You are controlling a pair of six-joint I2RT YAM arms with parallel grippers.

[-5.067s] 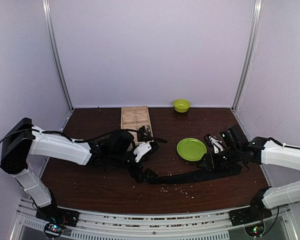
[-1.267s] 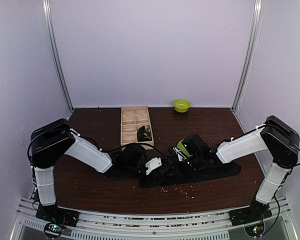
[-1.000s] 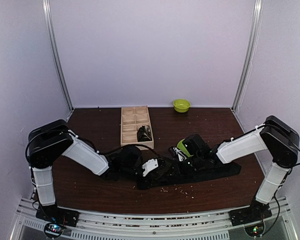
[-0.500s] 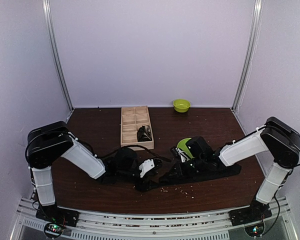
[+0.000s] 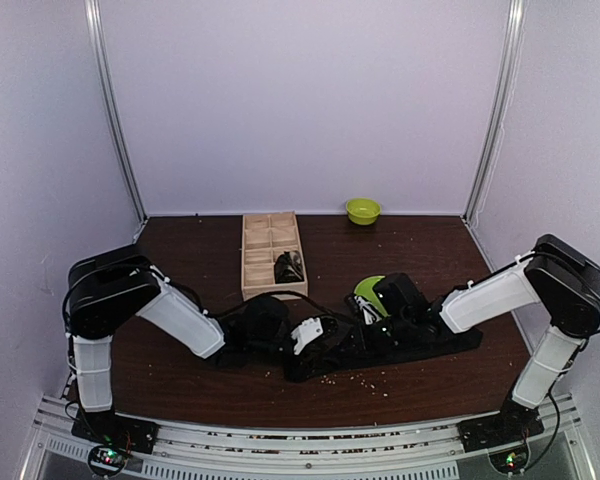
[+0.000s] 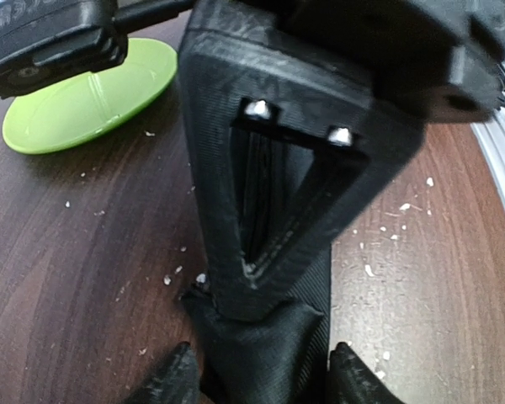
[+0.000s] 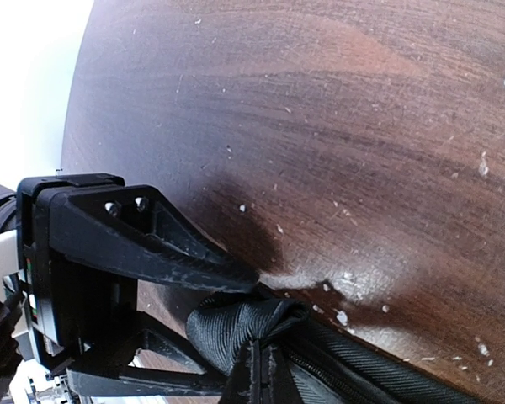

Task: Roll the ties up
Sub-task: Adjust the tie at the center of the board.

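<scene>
A black tie (image 5: 435,343) lies stretched along the near part of the dark wooden table (image 5: 180,250). Its left end is folded into a small roll (image 7: 228,329). My right gripper (image 7: 261,347) is shut, with the fabric of that roll bunched at its tips. From the left wrist view the right gripper (image 6: 251,286) points down onto the fold (image 6: 273,349). My left gripper (image 6: 263,380) is open, one fingertip on each side of the folded end. In the top view the left gripper (image 5: 318,346) and the right gripper (image 5: 348,338) meet at the tie's left end.
A green plate (image 5: 365,291) sits just behind the right gripper, also the plate (image 6: 84,93) in the left wrist view. A wooden compartment tray (image 5: 268,240) holds a dark bundle (image 5: 288,267). A small green bowl (image 5: 362,210) stands at the back. Pale crumbs dot the table.
My left gripper has shifted right, back to the tie's folded end, and now straddles it. The right gripper has stayed shut and hardly moved.
</scene>
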